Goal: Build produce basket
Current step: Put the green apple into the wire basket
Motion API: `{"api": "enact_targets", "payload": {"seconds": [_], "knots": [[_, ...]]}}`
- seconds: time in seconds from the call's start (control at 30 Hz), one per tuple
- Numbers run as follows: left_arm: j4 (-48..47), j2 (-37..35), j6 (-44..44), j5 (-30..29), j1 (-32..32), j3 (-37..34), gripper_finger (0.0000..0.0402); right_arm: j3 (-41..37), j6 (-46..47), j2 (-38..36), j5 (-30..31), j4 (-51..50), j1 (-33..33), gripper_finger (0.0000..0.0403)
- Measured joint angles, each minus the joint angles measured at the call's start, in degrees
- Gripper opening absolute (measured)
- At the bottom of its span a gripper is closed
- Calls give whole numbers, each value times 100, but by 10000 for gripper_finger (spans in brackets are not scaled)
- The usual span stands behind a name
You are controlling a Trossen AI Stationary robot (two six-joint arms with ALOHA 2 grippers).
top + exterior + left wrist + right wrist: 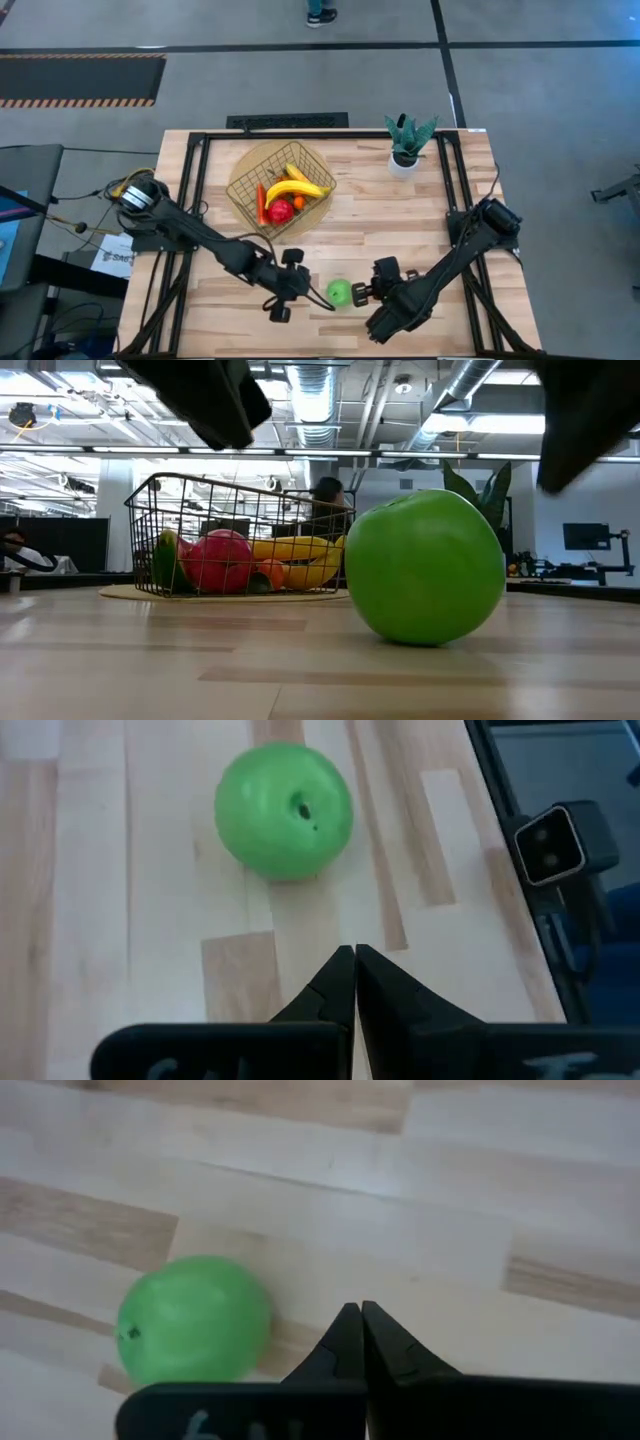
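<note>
Green apple sits loose on the bare wooden worktop, well clear of the wire basket and nearer the front edge than the basket is. It is round with no real long axis; in the left wrist view the stem dimple faces mostly up, so the apple sits roughly upright.

Left pincer is just beside the apple, on the basket side of it. Fingers pressed together tip to tip, nothing between them.

Right pincer is just beside the apple on the far side from the left pincer. Fingers likewise fully closed, empty; in the right wrist view the apple lies off to one side of the tips, apart from them.

The basket stands on a round tan mat. Inside it: two bananas lying with long axes roughly across the basket, a red apple, a red-orange carrot-like stick lying along the basket's side wall, and a small orange piece.

Open worktop runs between the apple and the basket. A potted plant stands at the back edge, well apart from the basket.
</note>
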Motion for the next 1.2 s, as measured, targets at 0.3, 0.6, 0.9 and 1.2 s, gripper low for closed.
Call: {"api": "enact_targets", "payload": {"seconds": [0.3, 0.6, 0.9, 1.2], "knots": [[228, 311, 39, -247, 118, -1, 0, -1157, -251, 4, 183, 2029, -231, 1], [596, 345, 73, -121, 149, -2, 0, -1244, -1025, 0, 256, 2572, -545, 1], [758, 659, 61, 29, 155, 5, 0, -1244, -1044, 0, 221, 2543, -557, 0], [1027, 937, 126, 351, 164, -10, 0, -1200, -1037, 0, 123, 2591, -540, 0]]}}
